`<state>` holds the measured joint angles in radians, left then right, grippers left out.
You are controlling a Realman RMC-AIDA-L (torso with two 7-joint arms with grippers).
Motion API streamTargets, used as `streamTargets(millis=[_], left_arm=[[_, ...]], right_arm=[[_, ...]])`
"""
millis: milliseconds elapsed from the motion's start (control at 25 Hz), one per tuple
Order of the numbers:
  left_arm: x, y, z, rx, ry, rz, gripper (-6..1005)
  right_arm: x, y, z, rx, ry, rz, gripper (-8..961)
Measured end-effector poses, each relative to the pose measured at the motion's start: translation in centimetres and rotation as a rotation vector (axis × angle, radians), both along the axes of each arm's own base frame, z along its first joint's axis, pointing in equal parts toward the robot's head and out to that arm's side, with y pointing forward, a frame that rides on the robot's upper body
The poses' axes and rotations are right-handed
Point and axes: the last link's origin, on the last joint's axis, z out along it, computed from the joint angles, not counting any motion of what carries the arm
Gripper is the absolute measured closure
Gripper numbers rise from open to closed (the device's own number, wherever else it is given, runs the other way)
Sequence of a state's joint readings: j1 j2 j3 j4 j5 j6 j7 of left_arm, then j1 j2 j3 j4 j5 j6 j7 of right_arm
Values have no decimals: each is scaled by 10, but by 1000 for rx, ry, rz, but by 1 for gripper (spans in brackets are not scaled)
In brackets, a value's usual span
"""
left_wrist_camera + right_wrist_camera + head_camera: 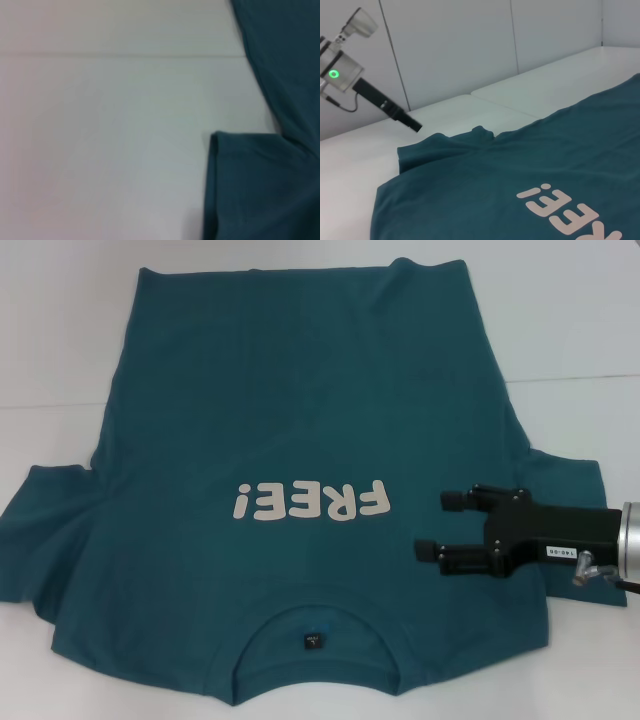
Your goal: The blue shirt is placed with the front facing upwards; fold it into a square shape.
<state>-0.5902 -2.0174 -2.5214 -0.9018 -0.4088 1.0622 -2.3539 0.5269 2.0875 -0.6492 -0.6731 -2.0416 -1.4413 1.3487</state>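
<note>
The right gripper (432,523), jaws apart and holding nothing, hovers lower right over the flat teal-blue cotton T-shirt (300,420); a shallow pinch could bunch its sleeve.

Lit evenly and brightly from overhead, with no hard glare on the white table (60,370). Soft, faint shadows only along the edges of the blue shirt (300,410) and beneath the right gripper (440,525). Slightly hazy in the head view, lettering edges a little soft. Markedly blurred in the left wrist view, sleeve hem (212,150) and table seam smeared, a pinkish tint along one side. Sharper in the right wrist view, green indicator light (333,74) glowing on the left arm.
</note>
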Motion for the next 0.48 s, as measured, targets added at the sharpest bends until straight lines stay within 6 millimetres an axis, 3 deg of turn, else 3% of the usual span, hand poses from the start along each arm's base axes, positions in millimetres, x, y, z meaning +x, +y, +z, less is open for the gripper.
streamTargets(millis=[120,480], left_arm=[[-1,-7,5,19,-76,43,973],[8,5,12,97,-122,-32,701]], right_arm=[[0,0,1,-3,7,-15,13],[0,3,3,0,9,-29,13]])
